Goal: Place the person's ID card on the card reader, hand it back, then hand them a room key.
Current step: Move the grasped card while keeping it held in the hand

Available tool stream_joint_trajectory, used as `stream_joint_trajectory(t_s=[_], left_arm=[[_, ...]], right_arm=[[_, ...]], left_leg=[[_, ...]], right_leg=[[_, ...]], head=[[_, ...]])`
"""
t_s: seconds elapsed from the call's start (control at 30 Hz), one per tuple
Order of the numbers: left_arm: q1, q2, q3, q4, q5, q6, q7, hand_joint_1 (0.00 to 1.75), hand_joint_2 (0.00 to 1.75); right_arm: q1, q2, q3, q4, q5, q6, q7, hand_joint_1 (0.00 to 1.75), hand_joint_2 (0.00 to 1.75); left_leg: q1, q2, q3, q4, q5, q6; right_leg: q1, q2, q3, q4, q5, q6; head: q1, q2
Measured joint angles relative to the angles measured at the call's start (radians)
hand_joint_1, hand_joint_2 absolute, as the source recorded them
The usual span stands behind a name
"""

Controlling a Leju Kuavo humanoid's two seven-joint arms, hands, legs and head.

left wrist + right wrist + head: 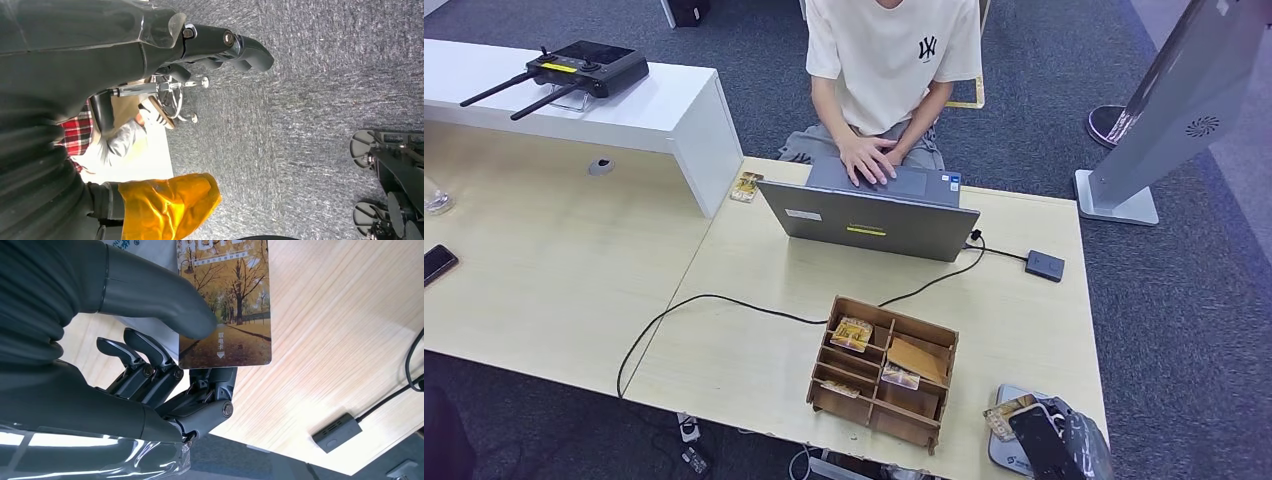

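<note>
One card (pixel 225 305), thin, stiff and slick, sits pinched between thumb and fingers of my right hand (pixel 165 365) over the card reader (pixel 1009 455) at the desk's (pixel 754 350) near right corner; I'd keep hold on its short edge; left hand (pixel 220 47) hangs, fingers open, holding nothing

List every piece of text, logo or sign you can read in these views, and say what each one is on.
"取电卡", above a small white arrow: on the card held by the right hand.
Larger lettering at that card's other end: cut off, unreadable.
Blue print on the white pad beneath: cut off, unreadable.
Dark interlocked-letter logo on the person's T-shirt: too small to be sure.
Laptop stickers: too small.
</note>
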Motion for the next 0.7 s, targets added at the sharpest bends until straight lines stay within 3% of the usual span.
stream_joint_trajectory(t_s=[0.7], left_arm=[[0.0,0.0,0.02,0.0,-0.006,0.0,0.003,0.0,1.75]], right_arm=[[-0.011,0.0,0.001,0.004,0.099,0.004,0.056,1.75,1.75]], left_leg=[[0.0,0.0,0.0,0.0,0.0,0.0]], right_leg=[[0.0,0.0,0.0,0.0,0.0,0.0]], head=[[0.0,0.0]])
